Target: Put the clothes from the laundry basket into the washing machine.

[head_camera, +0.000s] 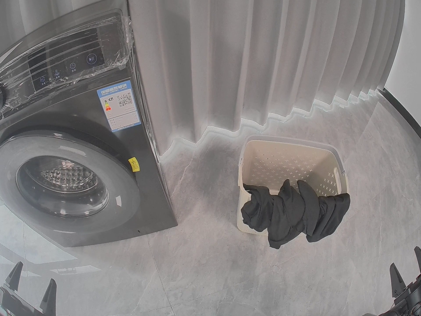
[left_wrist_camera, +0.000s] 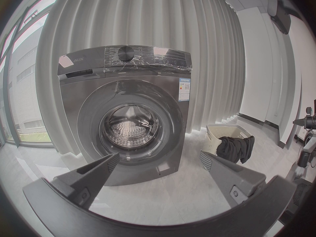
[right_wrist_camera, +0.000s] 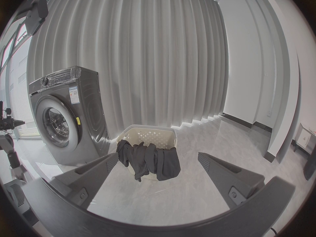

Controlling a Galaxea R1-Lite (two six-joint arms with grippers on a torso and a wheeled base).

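The washer (head_camera: 74,154) stands at the left against the curtain (head_camera: 263,44), its right front corner jutting onto the floor (head_camera: 210,264), and its round door looks shut. The basket (head_camera: 289,154) sits on the floor to the right of the washer, well apart from it, with its back rim near the curtain's hem. A broad strip of bare floor runs between washer and basket and widens toward the robot. More open floor lies right of the basket, up to the wall (head_camera: 403,106) with its dark skirting. The clothes (head_camera: 294,213), a dark bundle, hang over the basket's near rim, part inside and part draped down its outer front, not reaching the floor. The left gripper (left_wrist_camera: 158,154) hovers low before the washer's door, its fingers spread wide and holding nothing; the clothes lie off to its right, well apart. The right gripper (right_wrist_camera: 157,155) is likewise spread and empty, facing the basket straight on, with the clothes ahead of it across a stretch of floor, lined up between its fingers.
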